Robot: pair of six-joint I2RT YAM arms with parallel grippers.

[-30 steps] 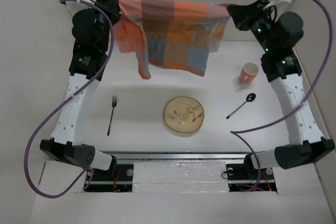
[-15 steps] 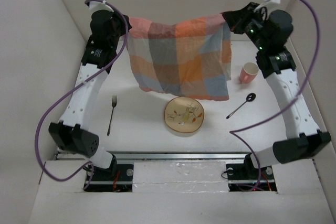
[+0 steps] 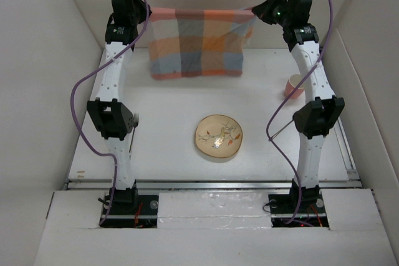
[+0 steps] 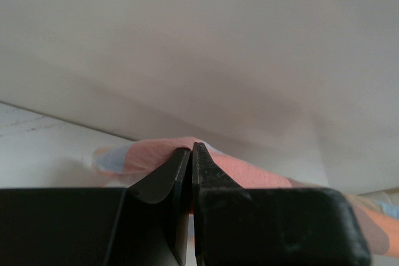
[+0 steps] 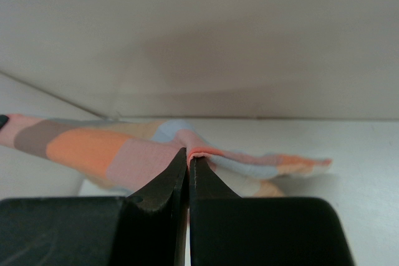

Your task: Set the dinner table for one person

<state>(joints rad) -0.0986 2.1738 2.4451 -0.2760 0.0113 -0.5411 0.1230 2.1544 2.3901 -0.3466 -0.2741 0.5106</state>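
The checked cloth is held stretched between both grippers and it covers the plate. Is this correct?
Not quite. The checked cloth is held stretched between the left gripper and the right gripper, but it does not cover the plate: in the top external view the plate lies bare, nearer the arm bases than the cloth.

A checked cloth (image 3: 196, 42), plate (image 3: 219, 136), pink cup (image 3: 292, 85)

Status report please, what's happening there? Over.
Left tool, right tool: each shut on the cloth. It hangs spread above the dinner table. Plate sits mid-table.
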